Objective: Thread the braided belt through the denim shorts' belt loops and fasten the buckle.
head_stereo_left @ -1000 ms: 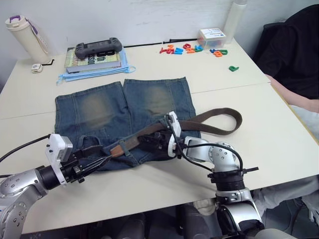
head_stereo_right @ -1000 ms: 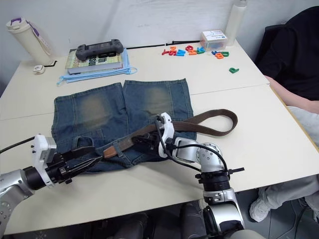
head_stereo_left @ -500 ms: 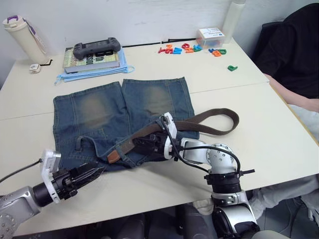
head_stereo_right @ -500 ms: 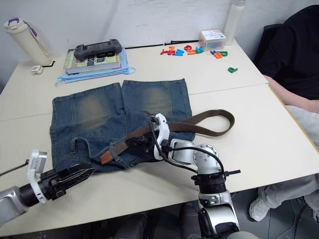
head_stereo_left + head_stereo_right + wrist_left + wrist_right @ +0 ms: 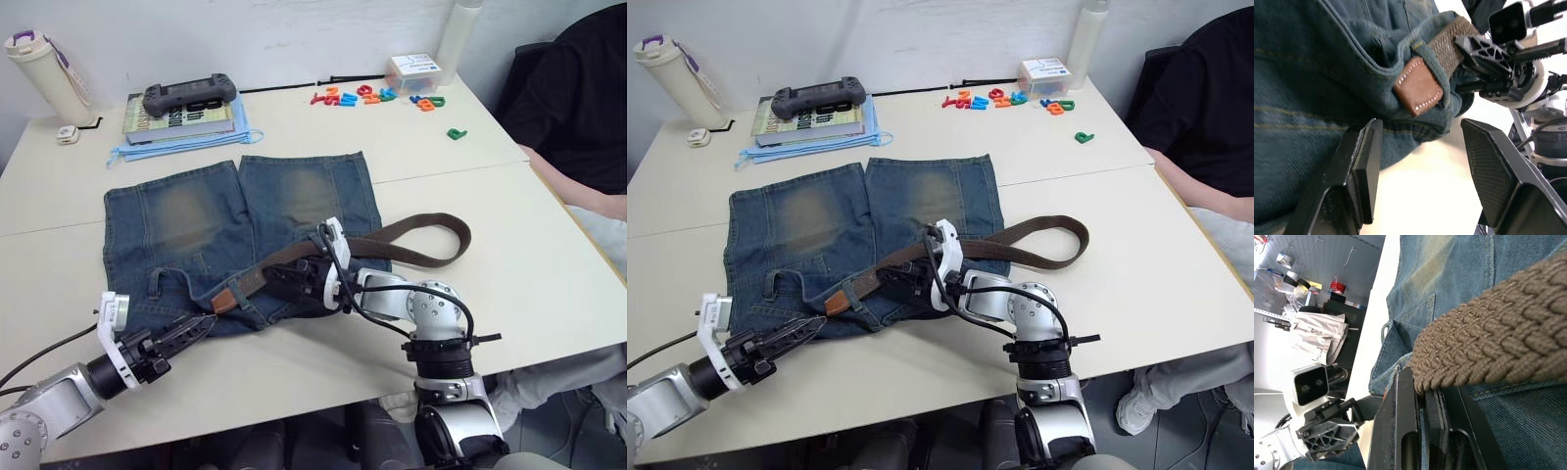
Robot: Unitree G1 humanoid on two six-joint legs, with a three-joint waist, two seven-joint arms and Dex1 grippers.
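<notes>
right gripper [image 5: 1422,396] clamps the braided belt [image 5: 411,250]; buckle hidden. left gripper [image 5: 1420,161] gapes at the denim shorts [image 5: 196,235]. book [image 5: 181,116] title unreadable.

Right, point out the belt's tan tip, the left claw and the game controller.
Tan tip [image 5: 1419,93], left wrist view, middle of the leather end piece.
Left claw [image 5: 1420,161], left wrist view, midway between its open fingertips.
Game controller [image 5: 191,95], left eye view, centre of its grey body, atop the books.
</notes>
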